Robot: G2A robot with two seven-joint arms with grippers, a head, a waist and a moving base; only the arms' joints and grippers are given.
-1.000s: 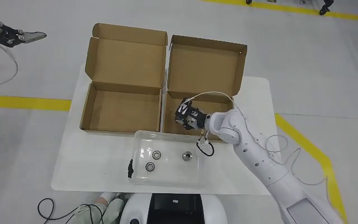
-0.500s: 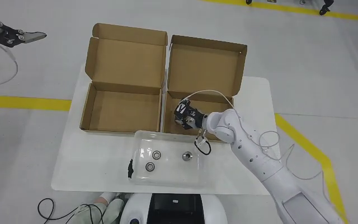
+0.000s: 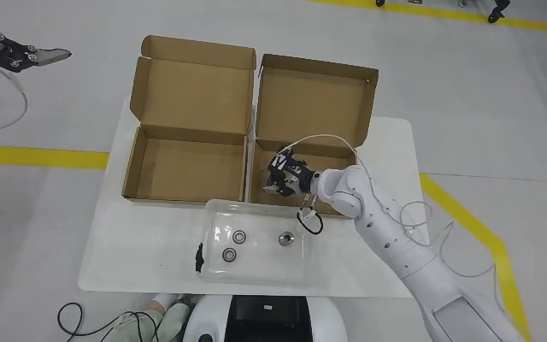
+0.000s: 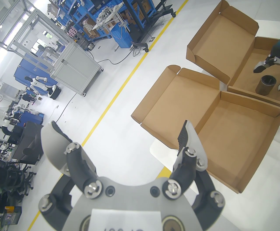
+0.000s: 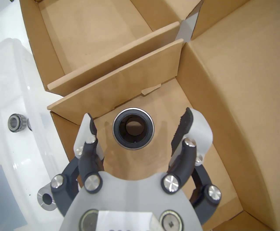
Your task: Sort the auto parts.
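Just now the right gripper [image 5: 138, 116] has let go: its fingers are spread wide, and the sleeve [image 5: 133, 129] stands upright in the right box's [image 5: 218, 87] tray-side corner. The left gripper [image 4: 122, 140] hangs open beyond the table edge. Placing looks done; next, pick a bearing [image 3: 240, 236] from the tray [image 3: 256, 208].

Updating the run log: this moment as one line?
right gripper: open above upright sleeve in box | left gripper: open, away from table | tray: small parts inside

Pale floor [image 3: 479, 77], yellow line [image 3: 51, 157], blue shelves [image 4: 72, 13], metal-framed enclosure [image 4: 72, 63]
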